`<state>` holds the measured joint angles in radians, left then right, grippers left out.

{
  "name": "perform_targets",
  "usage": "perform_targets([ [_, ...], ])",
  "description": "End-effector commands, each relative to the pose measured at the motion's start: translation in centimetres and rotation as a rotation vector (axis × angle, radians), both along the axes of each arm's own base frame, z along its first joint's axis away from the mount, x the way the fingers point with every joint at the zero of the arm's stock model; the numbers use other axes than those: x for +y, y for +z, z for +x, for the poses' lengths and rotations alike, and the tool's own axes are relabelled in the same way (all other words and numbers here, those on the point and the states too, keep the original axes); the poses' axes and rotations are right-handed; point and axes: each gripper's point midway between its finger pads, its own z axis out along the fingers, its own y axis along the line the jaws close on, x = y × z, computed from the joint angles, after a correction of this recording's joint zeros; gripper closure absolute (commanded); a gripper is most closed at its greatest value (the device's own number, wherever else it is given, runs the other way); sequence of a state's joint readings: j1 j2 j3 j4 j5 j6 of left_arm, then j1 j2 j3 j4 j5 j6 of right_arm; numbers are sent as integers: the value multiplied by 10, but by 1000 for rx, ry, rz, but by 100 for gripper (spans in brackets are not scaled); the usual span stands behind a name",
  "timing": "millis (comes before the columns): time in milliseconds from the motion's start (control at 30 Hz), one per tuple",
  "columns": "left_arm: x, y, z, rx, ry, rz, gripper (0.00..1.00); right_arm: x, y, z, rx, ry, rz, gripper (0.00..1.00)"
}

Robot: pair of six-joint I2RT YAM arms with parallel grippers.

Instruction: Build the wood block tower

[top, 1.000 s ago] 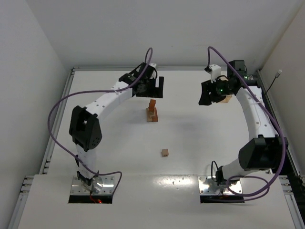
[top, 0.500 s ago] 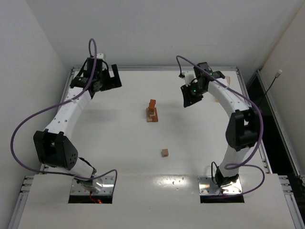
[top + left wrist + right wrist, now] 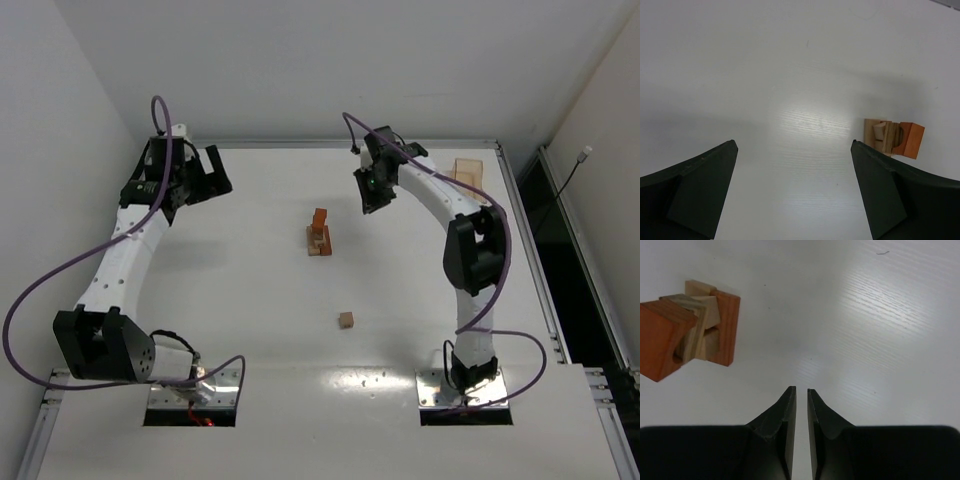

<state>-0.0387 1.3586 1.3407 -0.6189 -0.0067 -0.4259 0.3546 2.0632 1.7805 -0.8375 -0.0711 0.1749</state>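
Observation:
The tower [image 3: 319, 233] stands mid-table, tan pieces below and a reddish-brown block on top. It shows at the right in the left wrist view [image 3: 892, 137] and at the upper left in the right wrist view [image 3: 690, 332]. One loose wood block [image 3: 346, 320] lies nearer the arm bases. My left gripper [image 3: 210, 180] [image 3: 793, 145] hangs open and empty over bare table at the back left. My right gripper [image 3: 368, 196] [image 3: 801, 389] hovers just right of the tower, its jaws nearly together with a thin gap and nothing between them.
A shallow light-wood tray [image 3: 466, 170] sits at the back right corner. White walls close in the table on the left, back and right. Purple cables loop off both arms.
My left arm swung from above the tower out to the back left and opened wider. My right arm swung from the tray toward the tower while its jaws closed.

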Motion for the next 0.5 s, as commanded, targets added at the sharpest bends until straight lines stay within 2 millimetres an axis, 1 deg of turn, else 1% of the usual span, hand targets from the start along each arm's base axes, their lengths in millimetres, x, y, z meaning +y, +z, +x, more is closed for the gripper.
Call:
perform_targets([
  [0,7,11,-3,-46,4,-8,4,19,5,10,-18,-73,28,88],
  [33,7,11,-3,-46,4,-8,4,25,8,10,-26,-62,32,88],
  [67,7,11,-3,-46,9,-16,4,25,2,9,-12,-74,32,90],
  [100,9,11,-3,-46,11,-22,4,28,2,8,-16,-69,24,92],
  [133,9,11,-3,-46,11,-22,4,32,-3,6,-6,-59,19,92],
  [167,9,11,-3,-46,11,-22,4,33,-6,8,-3,-59,18,93],
  [200,9,11,-3,-46,11,-22,4,38,-6,5,0,-60,22,93],
  [267,9,11,-3,-46,11,-22,4,43,-6,12,-10,-55,36,93],
  [300,9,11,-3,-46,11,-22,4,48,-13,9,5,-53,34,93],
  [333,9,7,-4,-37,11,-22,4,50,-7,13,-10,-53,41,93],
  [433,9,7,-4,-37,11,-22,4,55,-12,21,-13,-48,52,93],
  [467,9,7,-4,-37,11,-22,4,58,-9,22,-18,-44,64,93],
])
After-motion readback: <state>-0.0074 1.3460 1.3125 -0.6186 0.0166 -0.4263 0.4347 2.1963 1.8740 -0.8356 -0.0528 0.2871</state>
